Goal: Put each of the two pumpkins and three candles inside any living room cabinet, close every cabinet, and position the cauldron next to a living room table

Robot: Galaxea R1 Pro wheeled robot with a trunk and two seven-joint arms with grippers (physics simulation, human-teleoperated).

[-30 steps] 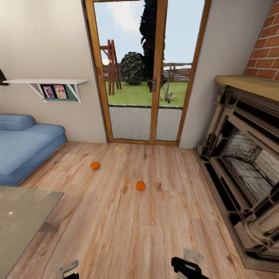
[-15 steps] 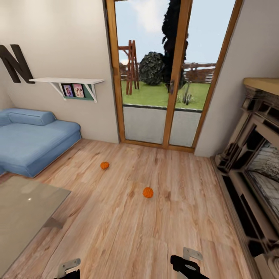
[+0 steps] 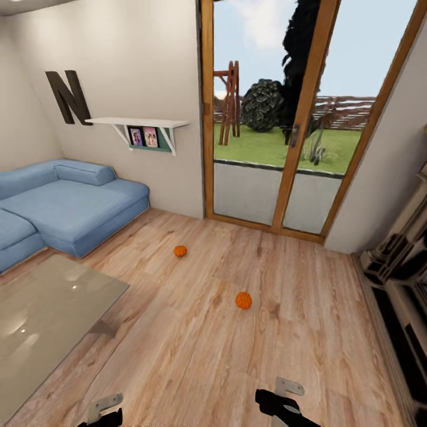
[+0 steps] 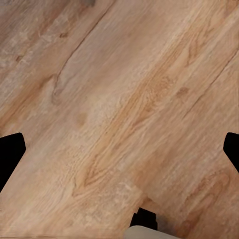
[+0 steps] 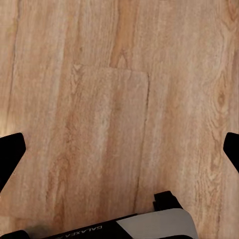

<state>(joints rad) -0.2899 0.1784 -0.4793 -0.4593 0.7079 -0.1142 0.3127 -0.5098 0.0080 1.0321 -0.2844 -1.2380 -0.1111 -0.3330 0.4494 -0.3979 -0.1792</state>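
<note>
As the head cam is swinging left vs a sec ago, the whole pic is shifting, not the objs: the blue sofa [image 3: 65,204] and glass coffee table [image 3: 47,311] are coming further into frame w/ a wall letter N [image 3: 68,96], while the fireplace is sliding out at the right edge. That's reading as the robot turning to survey the living rm; no cabinet, candles or cauldron showing yet, so nothing's stowed. The glazed patio door [image 3: 296,124] is sitting ahead to the right. Both pumpkins are lying on the wood floor [image 3: 196,356], well apart: far pumpkin [image 3: 180,251] nearer the sofa, near pumpkin [image 3: 243,300] mid-floor, closest to the robot. They're roundish, no real long axis; stem direction too small to tell. Left gripper [image 4: 119,149] and right gripper [image 5: 119,149] are hanging over bare planks, fingers spread wide, holding nothing.
</note>
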